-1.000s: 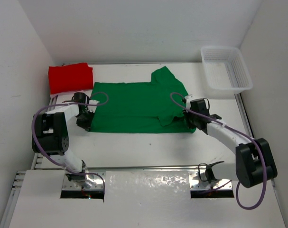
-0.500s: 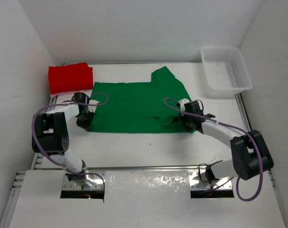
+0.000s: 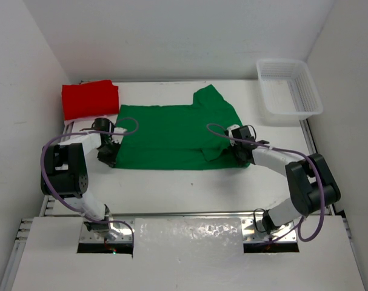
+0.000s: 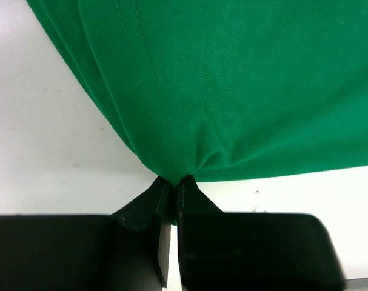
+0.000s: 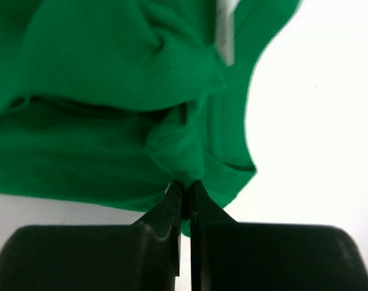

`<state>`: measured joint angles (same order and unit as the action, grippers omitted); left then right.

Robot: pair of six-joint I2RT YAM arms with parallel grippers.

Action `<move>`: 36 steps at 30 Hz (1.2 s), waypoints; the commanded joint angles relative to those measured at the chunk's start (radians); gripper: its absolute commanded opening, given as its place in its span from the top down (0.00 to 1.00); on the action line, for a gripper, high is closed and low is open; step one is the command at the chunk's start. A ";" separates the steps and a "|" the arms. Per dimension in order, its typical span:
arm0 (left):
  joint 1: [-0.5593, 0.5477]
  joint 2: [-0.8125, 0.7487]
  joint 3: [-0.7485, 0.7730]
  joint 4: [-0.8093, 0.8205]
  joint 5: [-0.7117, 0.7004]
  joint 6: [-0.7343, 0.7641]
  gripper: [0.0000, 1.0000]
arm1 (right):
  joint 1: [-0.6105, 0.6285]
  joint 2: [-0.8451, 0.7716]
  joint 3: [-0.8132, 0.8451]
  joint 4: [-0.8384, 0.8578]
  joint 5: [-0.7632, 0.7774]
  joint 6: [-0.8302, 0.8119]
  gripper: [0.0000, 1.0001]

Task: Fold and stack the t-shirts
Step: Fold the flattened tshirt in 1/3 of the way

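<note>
Overhead view: bright, even, diffuse light; shadows faint and soft. Glare: patchy, on glossy white front panel (image 3: 196,233). Left wrist view: green soft cloth t-shirt (image 4: 232,91) sharp, stitching legible. Right wrist view: same shirt blurred, white table top (image 5: 317,121) washed out.

Green t-shirt (image 3: 165,136): plain, no pattern seen. Red t-shirt (image 3: 90,100), left of green t-shirt: plain. Basket (image 3: 290,85), right of green t-shirt: white mesh. Tabletop (image 3: 190,182): white. Left pincer (image 4: 171,180), right pincer (image 5: 185,184): black.
</note>
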<state>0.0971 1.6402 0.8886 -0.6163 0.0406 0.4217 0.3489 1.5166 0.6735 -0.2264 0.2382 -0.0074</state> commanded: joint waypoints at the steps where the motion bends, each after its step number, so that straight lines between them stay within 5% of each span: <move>1: 0.007 0.030 -0.042 0.062 -0.120 0.046 1.00 | -0.022 -0.009 0.061 0.004 0.056 0.030 1.00; 6: 0.007 0.004 -0.060 0.078 -0.153 0.066 1.00 | -0.189 -0.001 0.084 -0.040 -0.140 0.115 0.91; 16: 0.007 0.001 -0.062 0.064 -0.120 0.077 1.00 | -0.306 0.099 0.130 -0.073 -0.166 0.190 0.91; 22: 0.007 -0.005 -0.071 0.067 -0.117 0.077 1.00 | -0.505 0.027 0.136 -0.122 -0.296 0.299 0.81; 31: 0.007 -0.002 -0.057 0.052 -0.099 0.077 1.00 | -0.436 -0.137 0.051 -0.067 -0.468 0.287 0.48; 36: 0.006 -0.005 -0.059 0.056 -0.105 0.075 1.00 | -0.418 -0.147 -0.054 -0.038 -0.522 0.345 0.41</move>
<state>0.0952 1.6142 0.8562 -0.5732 -0.0166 0.4713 -0.0723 1.3628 0.6731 -0.2928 -0.2169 0.2955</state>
